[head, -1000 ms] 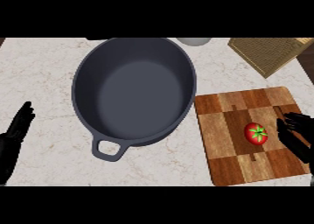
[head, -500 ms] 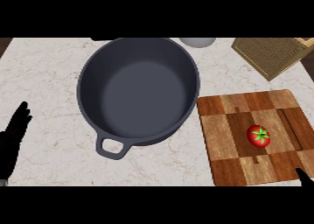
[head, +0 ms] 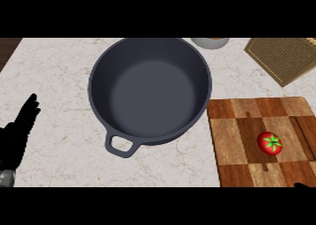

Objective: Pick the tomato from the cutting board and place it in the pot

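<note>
A red tomato (head: 270, 143) with a green stem lies on the right half of the wooden cutting board (head: 238, 132), untouched. Left of the board stands a large dark grey oval pot (head: 95, 88) with nothing inside, its loop handle (head: 121, 145) pointing toward me. My left hand (head: 18, 129) rests open at the left edge, fingers straight up, far from the pot. Of my right hand (head: 303, 185) only a small black tip shows at the lower right corner, below the tomato and apart from it.
A woven mat (head: 284, 57) lies at the back right, and a pale bowl (head: 209, 41) sits just behind the pot. The marble counter ends at a dark edge (head: 1, 52) on the far left.
My right hand was beside the tomato a second ago and has pulled down, almost out of view. The tomato stays on the board. The left hand barely moved.
</note>
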